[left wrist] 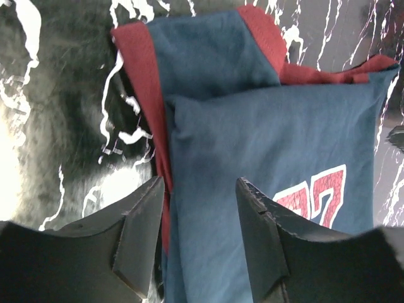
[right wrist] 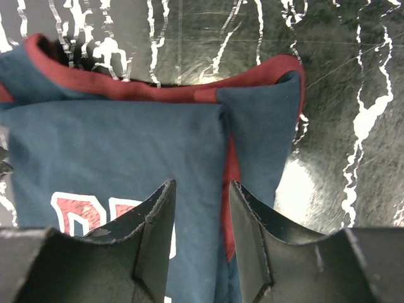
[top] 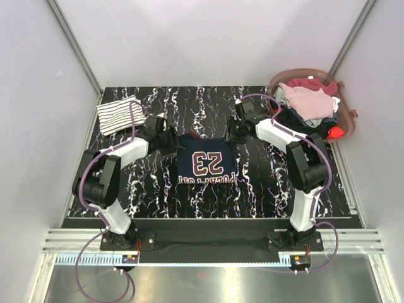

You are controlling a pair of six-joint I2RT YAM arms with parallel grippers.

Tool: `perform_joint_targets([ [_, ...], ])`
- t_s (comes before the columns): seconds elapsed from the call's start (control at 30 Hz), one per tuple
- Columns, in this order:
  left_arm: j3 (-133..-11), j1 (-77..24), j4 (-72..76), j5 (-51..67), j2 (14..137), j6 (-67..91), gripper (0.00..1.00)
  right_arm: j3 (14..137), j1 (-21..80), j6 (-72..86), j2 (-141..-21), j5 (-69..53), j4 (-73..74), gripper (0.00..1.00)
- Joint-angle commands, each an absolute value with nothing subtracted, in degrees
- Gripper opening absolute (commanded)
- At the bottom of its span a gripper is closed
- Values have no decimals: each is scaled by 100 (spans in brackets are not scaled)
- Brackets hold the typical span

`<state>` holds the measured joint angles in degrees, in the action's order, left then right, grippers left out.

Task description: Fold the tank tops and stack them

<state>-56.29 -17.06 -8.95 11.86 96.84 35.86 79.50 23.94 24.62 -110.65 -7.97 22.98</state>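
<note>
The dark navy tank top (top: pixel 203 163) with dark red trim and a red-and-white "23" lies folded over in the middle of the table. My left gripper (top: pixel 170 141) is at its far left corner and my right gripper (top: pixel 231 132) at its far right corner. In the left wrist view the left gripper (left wrist: pixel 201 189) is open over the navy cloth (left wrist: pixel 265 139), its red armhole trim (left wrist: pixel 142 69) to the left. In the right wrist view the right gripper (right wrist: pixel 201 189) is open over the navy cloth (right wrist: pixel 126 151). The white navy-striped tank top (top: pixel 118 113) lies folded at the back left.
A pinkish basket (top: pixel 346 120) heaped with pink, red and dark clothes stands at the back right corner. The black marbled table (top: pixel 265 189) has metal rails on its left and right edges and white walls on all sides but the front.
</note>
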Motion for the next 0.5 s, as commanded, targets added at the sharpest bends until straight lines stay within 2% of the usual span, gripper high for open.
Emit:
perform_joint_targets([
  [0.0, -5968, -1687, -466, 1318, 9826, 3586, 53, 8262, 2347, 2329, -11214, -686, 2364, 46],
  [0.17, -6187, -1687, -519, 1327, 10151, 3560, 44, 8341, 2320, 2320, -11460, -808, 2312, 43],
  [0.37, -6389, -1696, -501, 1327, 10371, 3542, 25, 8481, 2320, 2338, -11663, -1072, 2215, 35],
  [0.47, -6530, -1687, -588, 1388, 10476, 3498, 10, 8508, 2320, 2312, -11672, -1178, 2197, 13],
])
